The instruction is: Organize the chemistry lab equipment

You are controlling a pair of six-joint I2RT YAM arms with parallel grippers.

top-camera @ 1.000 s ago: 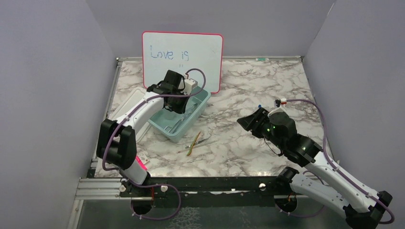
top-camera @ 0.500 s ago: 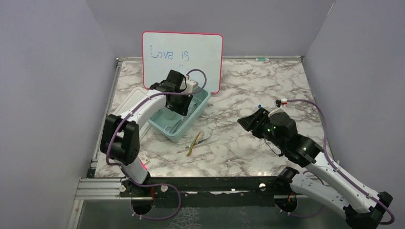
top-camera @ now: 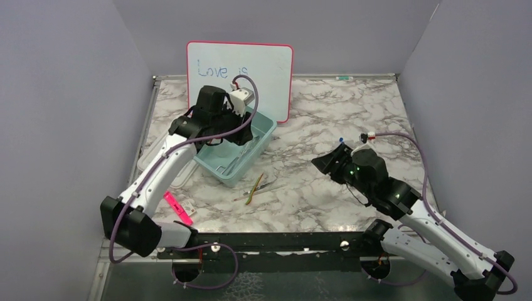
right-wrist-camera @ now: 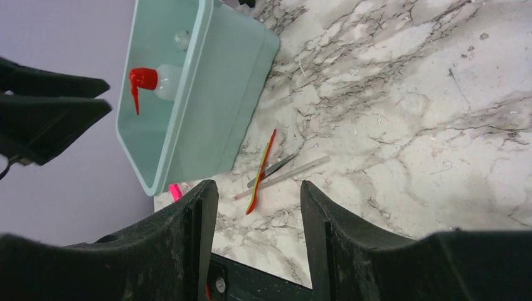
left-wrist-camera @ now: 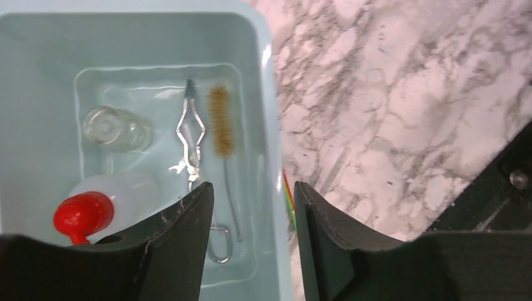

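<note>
Brush beside tongs in bin, plain only from left wrist — left gripper, right gripper spread

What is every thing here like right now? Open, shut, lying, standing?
bin, upright, uncovered
left gripper, open, empty, over the bin
right gripper, open, empty, above the table
squeeze bottle, standing in the bin, red nozzle on
flask, in the bin
tongs, lying flat in the bin
brush, lying beside the tongs
small tools, loose on the table
pink marker, lying on the table
whiteboard, standing upright, written on
</note>
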